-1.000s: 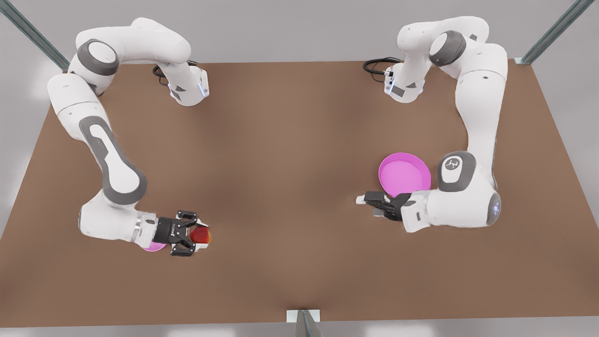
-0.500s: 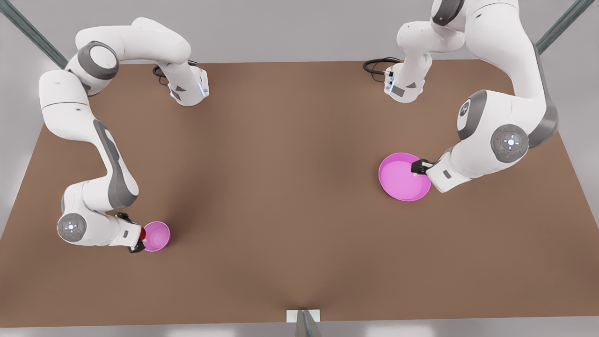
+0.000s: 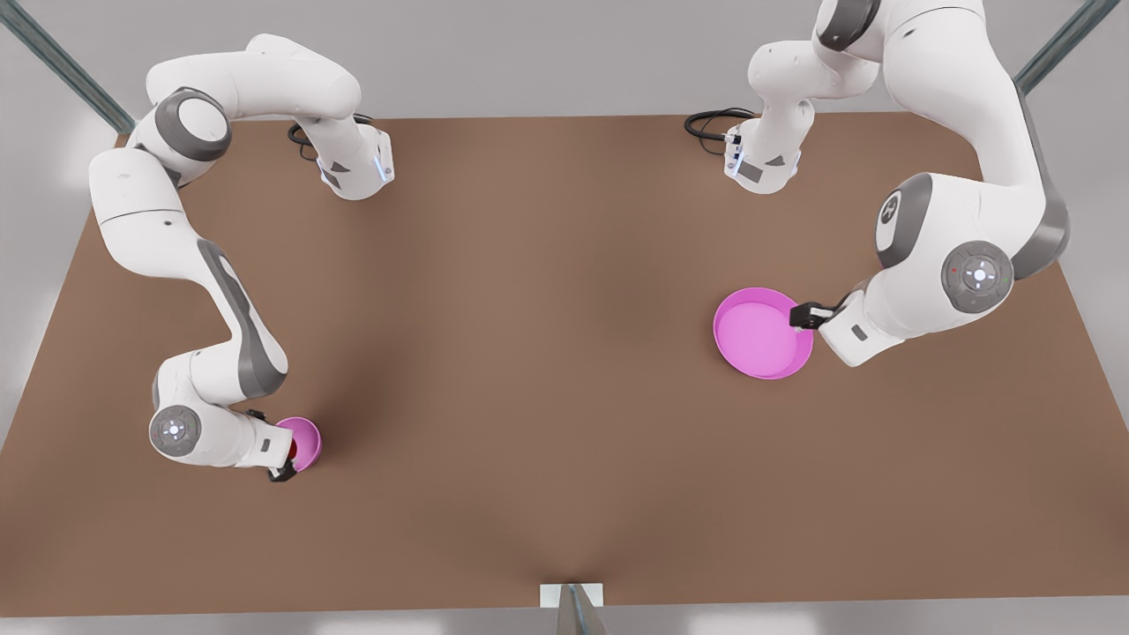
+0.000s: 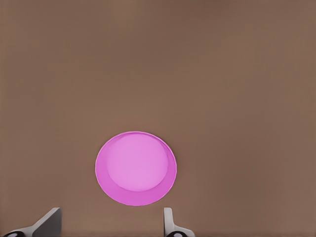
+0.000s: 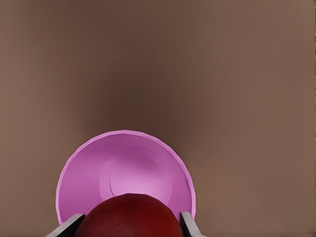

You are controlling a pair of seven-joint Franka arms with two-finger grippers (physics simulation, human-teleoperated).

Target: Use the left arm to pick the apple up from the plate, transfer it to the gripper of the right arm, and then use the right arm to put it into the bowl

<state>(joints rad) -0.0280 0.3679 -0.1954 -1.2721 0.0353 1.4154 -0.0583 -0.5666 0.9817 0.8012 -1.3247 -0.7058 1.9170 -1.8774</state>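
So the whole setup sits on a big flat matte brown tabletop (image 3: 547, 353), plain, with a soft darker shading running down the middle toward the near edge. Behind and around it is just a pale grey backdrop (image 3: 547, 53), evenly lit, no hard shadows anywhere. Slanted grey metal frame struts poke in at the far corners, one on the front view's left (image 3: 62, 63) and one on the right (image 3: 1054, 57), plus a third (image 3: 573, 608) at the middle of the near edge. Black cables are coiled on the table at the far side, one (image 3: 713, 122) toward the right, another (image 3: 302, 137) toward the left.
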